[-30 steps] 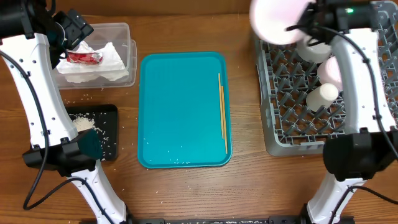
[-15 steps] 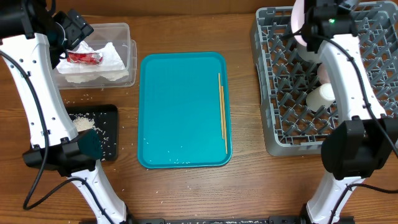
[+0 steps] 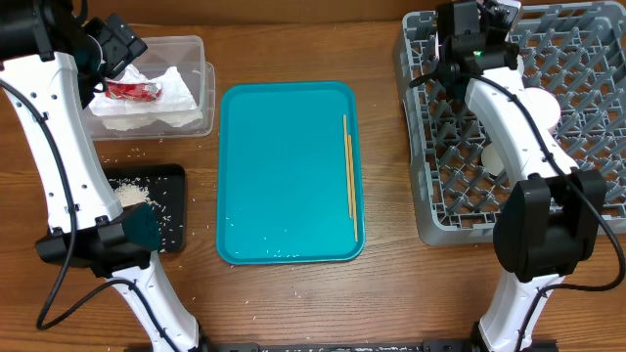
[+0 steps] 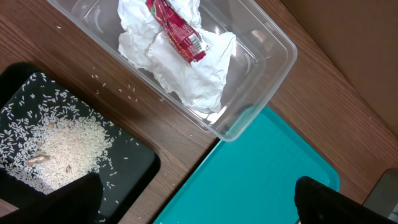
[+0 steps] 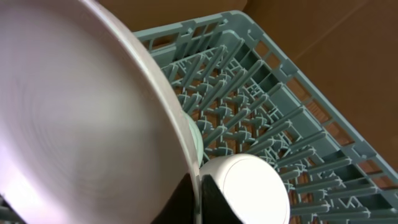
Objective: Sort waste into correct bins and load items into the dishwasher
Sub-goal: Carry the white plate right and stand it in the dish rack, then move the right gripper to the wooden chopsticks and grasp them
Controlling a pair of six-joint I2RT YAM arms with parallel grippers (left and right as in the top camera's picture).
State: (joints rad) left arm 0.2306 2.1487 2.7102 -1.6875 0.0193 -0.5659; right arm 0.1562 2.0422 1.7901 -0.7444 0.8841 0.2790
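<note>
Right tool (image 5: 191, 200) around upright plate (image 5: 81, 118)

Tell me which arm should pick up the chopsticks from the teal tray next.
Probably the left: the left gripper is open and empty, while the right gripper is clamped on a plate at the dish rack. The chopsticks lie on the tray's right side, though, so it reaches across.

Matt grey plastic dish rack (image 3: 587, 59); glossy smooth pale-pink plate (image 5: 74, 124); clear plastic tub (image 4: 264, 78); wood-grain table (image 3: 293, 293).
</note>
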